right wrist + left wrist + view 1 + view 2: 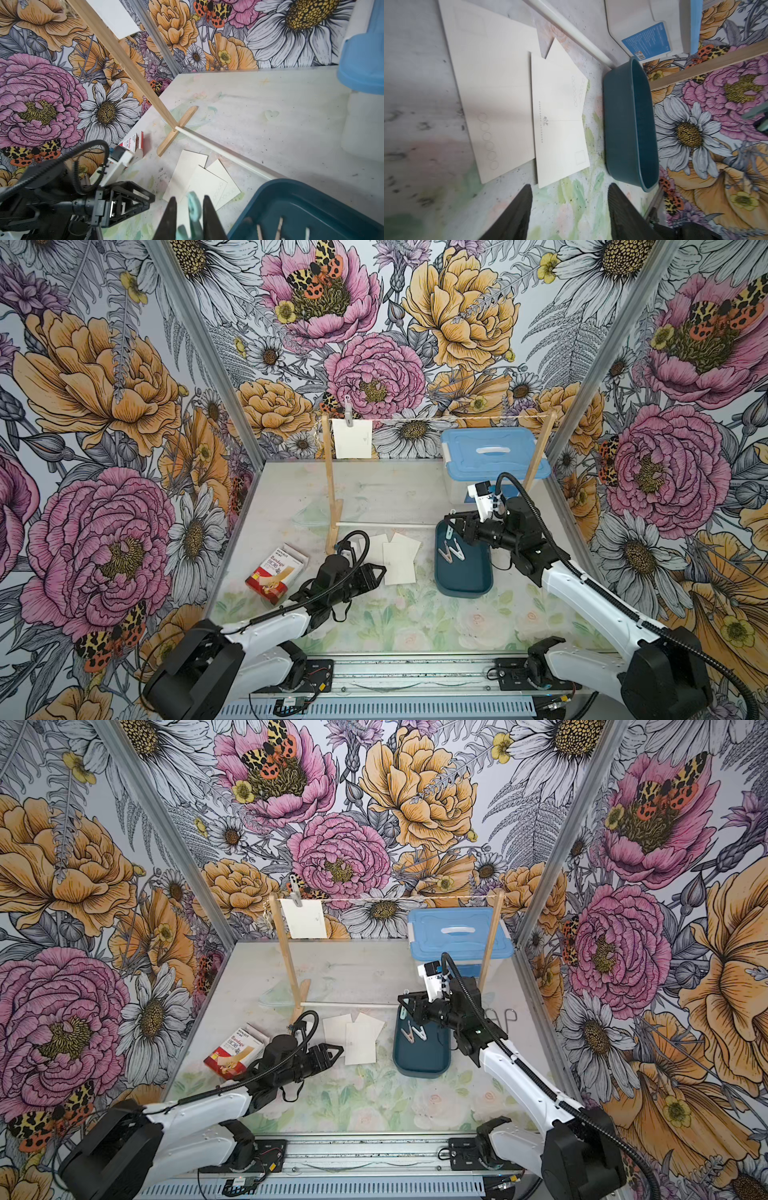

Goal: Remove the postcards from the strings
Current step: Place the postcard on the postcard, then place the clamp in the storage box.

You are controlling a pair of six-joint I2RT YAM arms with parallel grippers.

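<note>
One postcard (pixel 352 438) hangs from a grey peg (pixel 348 411) at the left end of the string (pixel 449 418). Three loose postcards (pixel 400 560) overlap on the table (pixel 374 497), with the left gripper (pixel 381 571) just beside them. Over the teal tray (pixel 465 576) is the right gripper (pixel 454 519), a pale peg (pixel 449 531) at its tips. Two more pegs (pixel 451 553) lie inside.

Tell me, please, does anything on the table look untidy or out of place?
The three postcards on the table lie crooked and overlapping, not squared in a stack. The red-and-white box lies nearby with its end flap apparently open. Nothing looks spilled or torn.
</note>
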